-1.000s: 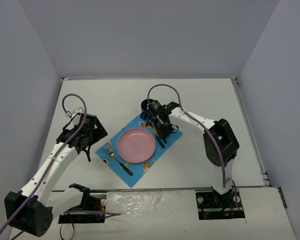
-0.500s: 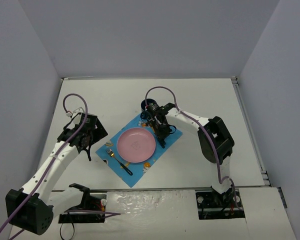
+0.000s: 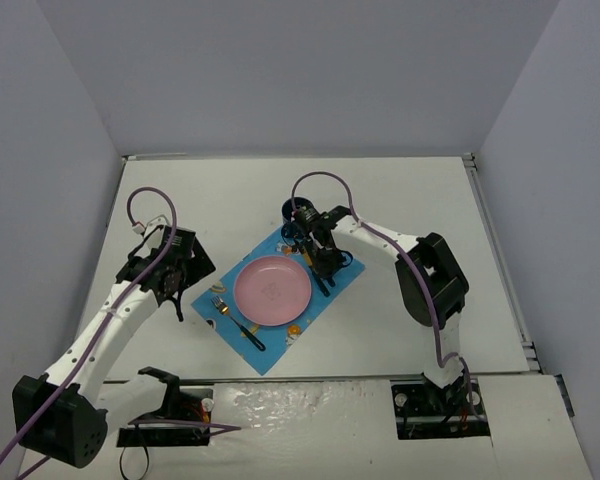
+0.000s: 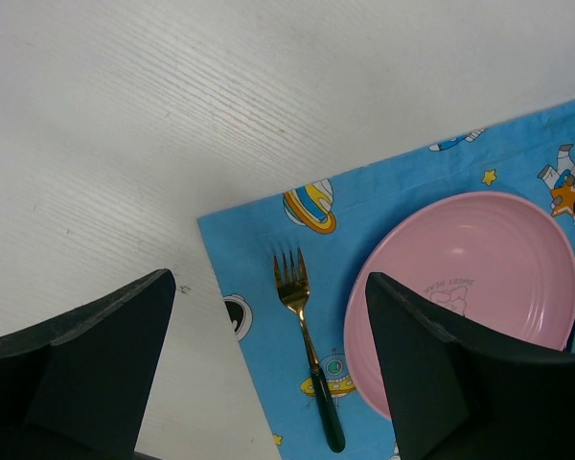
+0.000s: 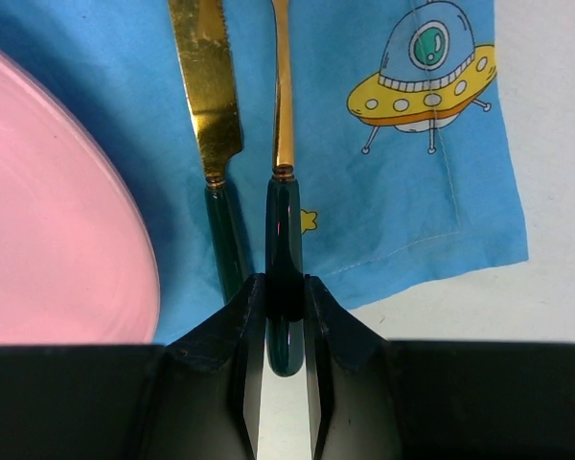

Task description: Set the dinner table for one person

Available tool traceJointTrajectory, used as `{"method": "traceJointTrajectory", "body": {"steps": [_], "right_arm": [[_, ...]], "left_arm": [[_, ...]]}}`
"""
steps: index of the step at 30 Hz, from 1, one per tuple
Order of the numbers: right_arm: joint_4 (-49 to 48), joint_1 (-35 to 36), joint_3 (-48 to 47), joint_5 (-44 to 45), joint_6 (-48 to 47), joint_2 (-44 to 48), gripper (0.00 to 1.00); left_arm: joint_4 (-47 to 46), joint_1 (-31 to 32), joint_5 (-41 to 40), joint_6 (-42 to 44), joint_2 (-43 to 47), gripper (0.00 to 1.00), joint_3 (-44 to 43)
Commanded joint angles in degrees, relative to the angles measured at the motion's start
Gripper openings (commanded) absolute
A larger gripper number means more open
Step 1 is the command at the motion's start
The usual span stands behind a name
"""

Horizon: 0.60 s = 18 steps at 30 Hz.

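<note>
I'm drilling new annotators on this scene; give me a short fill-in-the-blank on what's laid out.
The plate's colour is ___. The fork lies on the ___ mat. The right gripper is shut on a utensil lying directly beside the gold-bladed ___. The left gripper, holding nothing, stands ___.
Missing: pink; blue; knife; open.

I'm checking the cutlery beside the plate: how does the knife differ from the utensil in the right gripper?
The knife shows a broad flat gold blade; the utensil shows only a thin gold stem, its head out of frame. The knife lies free; the utensil's handle is pinched in the right gripper. The knife sits nearer the pink plate than the utensil. Both have dark green handles, side by side over the blue mat.
</note>
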<state>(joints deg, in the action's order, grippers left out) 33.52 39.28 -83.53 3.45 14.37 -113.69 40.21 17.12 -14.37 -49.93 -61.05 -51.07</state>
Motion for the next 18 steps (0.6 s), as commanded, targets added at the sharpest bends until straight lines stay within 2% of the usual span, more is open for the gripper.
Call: {"method": "traceJointTrajectory", "body": {"steps": [1, 3, 4, 6, 7, 9, 15, 18], "right_arm": [[-0.1, -1.3, -1.9, 4.0, 1.8, 2.3, 0.24], [-0.1, -2.0, -1.8, 3.9, 2.9, 2.8, 0.48], [-0.1, -2.3, -1.7, 4.1, 3.4, 3.1, 0.55], [-0.1, -2.9, -1.6, 4.4, 4.2, 4.5, 0.64], [-0.1, -2.9, -1.6, 4.5, 4.3, 4.6, 0.64], [-0.1, -3.5, -1.5, 6.5, 5.5, 6.8, 0.72], [-0.2, -3.6, -1.2, 16.9, 9.5, 13.2, 0.73], [-1.8, -3.7, 0.6, 28.0, 13.6, 21.1, 0.71]], "left_arm": [[-0.9, -0.3, -1.7, -0.2, 0.2, 0.78, -1.4], [-0.9, -0.4, -1.9, -0.4, 0.2, 0.78, -1.3], [-0.9, -0.4, -2.0, -0.4, 0.2, 0.78, -1.3], [-1.0, -0.4, -2.2, -0.4, 0.3, 0.78, -1.2], [-1.1, -0.4, -2.2, -0.4, 0.3, 0.78, -1.2], [-2.3, -0.4, -1.1, -0.3, 0.3, 0.78, -1.0], [-6.0, -0.4, 3.0, 0.4, 0.4, 0.79, 0.3], [-7.9, -0.4, 5.2, 0.9, 0.1, 0.79, 0.8]]}}
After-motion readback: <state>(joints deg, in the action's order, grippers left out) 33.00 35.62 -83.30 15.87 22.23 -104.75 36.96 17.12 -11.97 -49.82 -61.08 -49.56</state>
